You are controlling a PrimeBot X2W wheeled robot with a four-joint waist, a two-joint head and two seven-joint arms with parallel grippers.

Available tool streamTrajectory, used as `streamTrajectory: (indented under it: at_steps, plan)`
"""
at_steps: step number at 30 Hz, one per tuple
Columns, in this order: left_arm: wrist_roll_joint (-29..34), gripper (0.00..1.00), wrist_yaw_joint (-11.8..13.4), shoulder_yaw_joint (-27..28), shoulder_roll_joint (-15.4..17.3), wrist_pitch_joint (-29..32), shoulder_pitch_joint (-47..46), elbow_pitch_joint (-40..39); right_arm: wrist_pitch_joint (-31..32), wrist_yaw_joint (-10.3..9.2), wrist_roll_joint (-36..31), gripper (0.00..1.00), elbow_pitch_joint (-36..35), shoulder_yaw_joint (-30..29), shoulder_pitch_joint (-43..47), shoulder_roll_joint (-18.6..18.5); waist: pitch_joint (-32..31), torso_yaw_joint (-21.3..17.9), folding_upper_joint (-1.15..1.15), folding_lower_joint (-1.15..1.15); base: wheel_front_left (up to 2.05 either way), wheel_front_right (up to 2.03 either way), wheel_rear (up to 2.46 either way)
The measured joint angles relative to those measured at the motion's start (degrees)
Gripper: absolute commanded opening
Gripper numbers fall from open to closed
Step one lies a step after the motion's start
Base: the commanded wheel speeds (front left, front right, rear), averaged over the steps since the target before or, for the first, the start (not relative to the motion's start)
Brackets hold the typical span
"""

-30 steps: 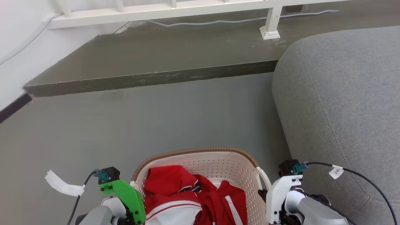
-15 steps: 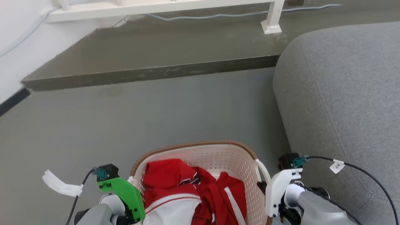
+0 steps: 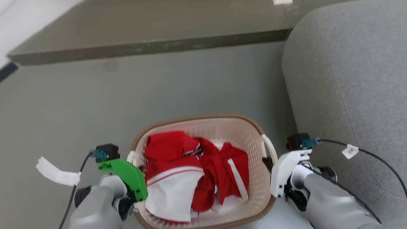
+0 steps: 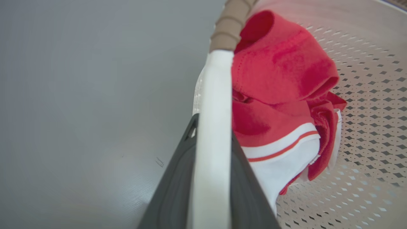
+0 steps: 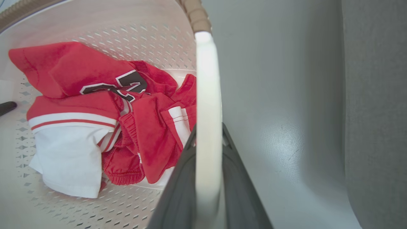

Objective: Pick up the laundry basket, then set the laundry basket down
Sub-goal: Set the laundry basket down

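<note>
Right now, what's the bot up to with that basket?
Both arms hold the laundry basket: the left gripper is shut on its left handle, the right gripper on its right handle. Inside lie red and white clothes. It is beside a grey sofa; whether it has left the floor is unclear.

Smooth grey floor (image 3: pixel 79 105), faint sheen. A grey sofa (image 3: pixel 346 79) stands on it at the right, and a darker raised step (image 3: pixel 143 47) runs along its far edge. Cannot tell whether the laundry basket (image 3: pixel 190 119) touches it.
</note>
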Motion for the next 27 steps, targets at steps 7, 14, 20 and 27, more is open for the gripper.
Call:
streamTrajectory:
  at_steps: [7, 14, 20, 27]
  plan:
    - [0.6, 0.0, 0.0, -0.3, 0.2, -2.8, -3.1, -0.4, -2.0, -0.21, -0.3, 0.0, 0.0, -0.3, -3.3, -0.4, 5.0, 0.2, 0.0, 0.0, 0.0, 0.0, 0.0]
    - [1.9, 0.0, 0.0, -0.4, 0.3, -4.7, -6.5, -0.6, -3.7, -0.56, -0.6, 0.0, 0.0, -0.5, -6.9, -0.8, 10.5, 0.6, 0.0, 0.0, 0.0, 0.0, 0.0]
    - [2.7, 0.0, 0.0, -0.6, 0.3, -5.6, -10.0, -0.8, -4.8, -0.9, -1.2, 0.0, 0.0, -0.5, -10.4, -1.4, 15.4, 0.9, 0.0, 0.0, 0.0, 0.0, 0.0]
    - [3.4, 0.0, 0.5, -0.5, 0.6, -7.3, -14.3, -1.5, -6.8, -1.66, -3.0, 0.0, -0.2, -0.4, -15.2, -1.7, 21.1, 1.0, 0.0, 0.01, 0.0, 0.0, 0.0]
